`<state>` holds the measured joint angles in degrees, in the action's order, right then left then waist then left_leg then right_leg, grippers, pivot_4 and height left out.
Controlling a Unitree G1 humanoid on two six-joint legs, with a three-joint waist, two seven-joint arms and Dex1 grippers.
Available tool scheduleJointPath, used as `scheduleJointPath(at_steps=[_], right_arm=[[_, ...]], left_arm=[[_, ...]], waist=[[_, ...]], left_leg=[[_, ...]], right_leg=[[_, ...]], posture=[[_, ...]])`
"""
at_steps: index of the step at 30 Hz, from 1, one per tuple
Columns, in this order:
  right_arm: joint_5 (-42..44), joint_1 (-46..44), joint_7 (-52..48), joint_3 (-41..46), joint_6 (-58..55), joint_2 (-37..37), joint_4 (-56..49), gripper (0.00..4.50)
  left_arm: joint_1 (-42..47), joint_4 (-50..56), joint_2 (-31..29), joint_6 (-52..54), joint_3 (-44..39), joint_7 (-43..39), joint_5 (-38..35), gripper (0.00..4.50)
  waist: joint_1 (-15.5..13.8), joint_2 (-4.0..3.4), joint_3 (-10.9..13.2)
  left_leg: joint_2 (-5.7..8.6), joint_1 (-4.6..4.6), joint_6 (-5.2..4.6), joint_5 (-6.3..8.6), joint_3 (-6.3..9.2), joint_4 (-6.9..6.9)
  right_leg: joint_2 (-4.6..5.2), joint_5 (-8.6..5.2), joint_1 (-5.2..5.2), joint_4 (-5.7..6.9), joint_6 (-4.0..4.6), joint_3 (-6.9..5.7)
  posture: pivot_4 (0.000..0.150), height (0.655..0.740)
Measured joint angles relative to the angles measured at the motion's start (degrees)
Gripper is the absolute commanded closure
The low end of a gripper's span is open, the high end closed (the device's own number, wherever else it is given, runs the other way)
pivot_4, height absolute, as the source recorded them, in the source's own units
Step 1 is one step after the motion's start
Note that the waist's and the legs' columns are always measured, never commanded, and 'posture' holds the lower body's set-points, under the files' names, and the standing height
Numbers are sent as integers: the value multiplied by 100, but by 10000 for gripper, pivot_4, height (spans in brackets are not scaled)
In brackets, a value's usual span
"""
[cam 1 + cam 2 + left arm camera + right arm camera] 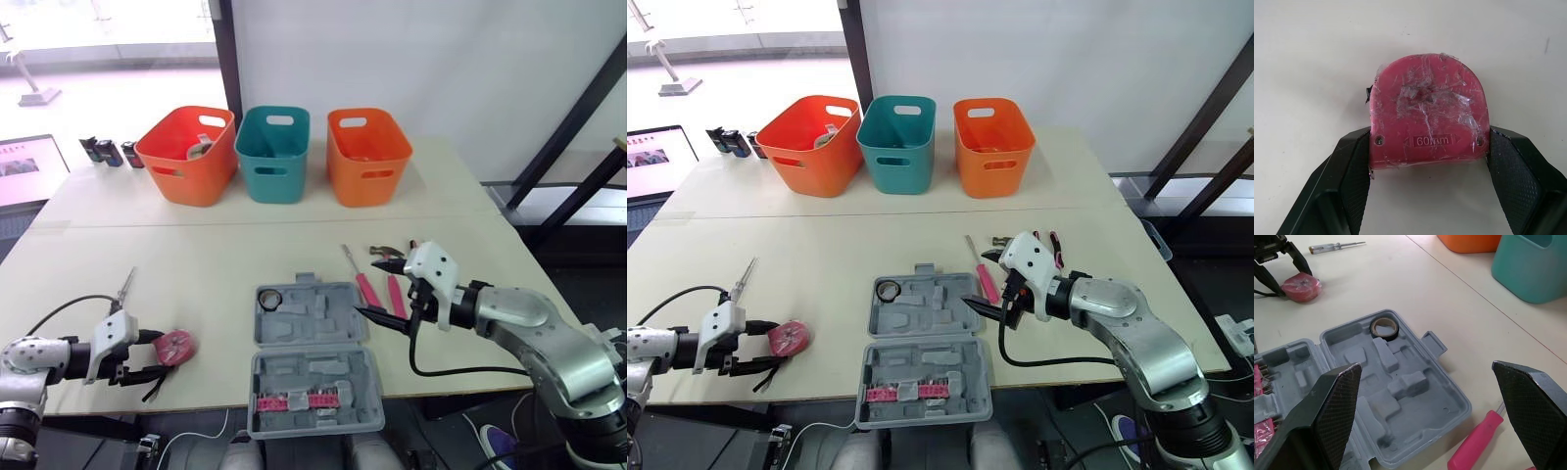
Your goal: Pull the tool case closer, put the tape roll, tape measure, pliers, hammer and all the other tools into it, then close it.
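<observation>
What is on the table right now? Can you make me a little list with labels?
Tool case: open, mid-table
Tape roll: in a corner pocket of the case
Tape measure: on the table, squeezed by the left gripper's jaws
Right gripper: jaws open, near the case's right edge
Outside the case: screwdriver, pink-handled tools

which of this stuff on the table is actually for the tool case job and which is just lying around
For the job: tool case, tape roll (already in it), tape measure, pink screwdriver, second pink-handled tool, slim screwdriver.

Just lying about: left orange bin, teal bin, right orange bin, small black items at the back.
</observation>
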<state>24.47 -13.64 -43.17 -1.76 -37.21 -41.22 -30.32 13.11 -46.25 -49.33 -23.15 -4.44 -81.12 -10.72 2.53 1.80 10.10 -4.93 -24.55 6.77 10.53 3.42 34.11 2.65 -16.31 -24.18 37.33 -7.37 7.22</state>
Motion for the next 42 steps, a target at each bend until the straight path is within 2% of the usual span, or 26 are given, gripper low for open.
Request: scheduleJointPath(at_steps=[3, 7, 11, 13, 15, 17, 20, 22, 26, 32, 37, 39, 40, 41, 42], right_arm=[[5, -43, -26, -6, -11, -2, 5, 0], [216, -506, -125, -21, -401, -28, 21, 0], [652, -1204, -248, -244, -1423, -107, 92, 0], [964, -1697, -164, -388, -2322, 54, 309, 0], [1337, -2191, -31, -428, -3355, 441, 582, 0], [1780, -2706, 144, -315, -4576, 1165, 988, 0], [2550, -3124, 776, -112, -5359, 1912, 1870, 0], [3167, -3229, 1295, -81, -5471, 1959, 2500, 0], [5035, -3285, 2669, -153, -5490, 1796, 3630, 0], [6829, -3298, 4452, -305, -5428, 1749, 4213, 0], [8318, -3296, 5678, -834, -4730, 1482, 4280, 0], [8602, -3294, 5910, -921, -4511, 1460, 4267, 0], [8639, -3293, 5946, -929, -4465, 1459, 4258, 5020], [8670, -3291, 5982, -932, -4404, 1448, 4226, 7314], [8678, -3290, 5991, -932, -4382, 1435, 4207, 12159]], left_arm=[[-70, 221, -4, 3, -11, -40, -11, 15864], [-44, 1174, -16, 302, -96, -25, -269, 15864], [214, 2646, -60, 985, -79, 38, -530, 15864], [329, 3411, -67, 1458, 6, 143, -632, 15864], [372, 4098, -28, 1876, 166, 232, -697, 15864], [387, 4595, 86, 2243, 387, 346, -734, 15864], [406, 5133, 263, 2630, 650, 501, -749, 15864], [406, 5301, 274, 2787, 733, 597, -741, 15864], [409, 5527, 387, 2997, 822, 808, -732, 15864], [435, 5803, 502, 3072, 835, 919, -736, 15864], [463, 5899, 570, 3184, 956, 1018, -737, 15864], [463, 5958, 574, 3241, 994, 1026, -738, 15864], [464, 5975, 574, 3250, 998, 1027, -738, 15864], [473, 5981, 574, 3258, 1000, 1027, -738, 15864], [480, 5981, 574, 3259, 1000, 1026, -738, 15864]], waist=[[0, 1, 0], [-6, 1, 1], [-13, 1, 1], [10, -1, 2], [47, -3, 2], [92, -4, 3], [118, -3, 3], [106, -2, 3], [142, -3, 5], [168, -4, 5], [154, -4, 6], [156, -5, 6], [156, -5, 6], [158, -5, 5], [159, -5, 5]], left_leg=[[0, 0, 0, 0, 0, 0], [0, -1, 1, -1, 0, 2], [0, -2, 2, -1, 1, 2], [-1, 0, 1, -2, 1, 2], [-2, 5, 0, -2, 2, 0], [-3, 6, -1, -2, 9, 0], [-2, 3, -1, -2, 13, 2], [0, 1, -1, -2, 14, 4], [0, 0, -2, -2, 15, 4], [-1, 1, -5, -1, 19, 3], [0, -2, -5, -1, 19, 4], [0, -1, -5, -1, 20, 4], [0, -1, -5, -1, 20, 4], [0, -1, -5, -1, 20, 4], [0, -1, -5, -1, 20, 4]], right_leg=[[0, 0, 0, 0, 0, 0], [0, 1, 2, 1, 1, 0], [0, -1, 8, -1, -2, 0], [0, 0, 7, 2, -4, 0], [-5, 0, 7, 7, -4, 1], [-11, 1, 6, 18, -8, 1], [-13, 9, 7, 24, -26, 0], [-10, 8, 10, 22, -24, 0], [-11, -2, 12, 18, -12, 0], [-15, 6, 9, 21, -29, 0], [-14, -4, 10, 20, -13, 1], [-15, -4, 10, 20, -13, 1], [-15, -4, 9, 20, -13, 1], [-15, -4, 9, 20, -14, 1], [-15, -4, 9, 20, -14, 1]], posture=[[1500, 7400], [1500, 7400], [1500, 7400], [1500, 7400], [1500, 7400], [1500, 7400], [1500, 7400], [1500, 7400], [1500, 7400], [1500, 7400], [1500, 7400], [1500, 7400], [1500, 7400], [1500, 7400], [1500, 7400]])
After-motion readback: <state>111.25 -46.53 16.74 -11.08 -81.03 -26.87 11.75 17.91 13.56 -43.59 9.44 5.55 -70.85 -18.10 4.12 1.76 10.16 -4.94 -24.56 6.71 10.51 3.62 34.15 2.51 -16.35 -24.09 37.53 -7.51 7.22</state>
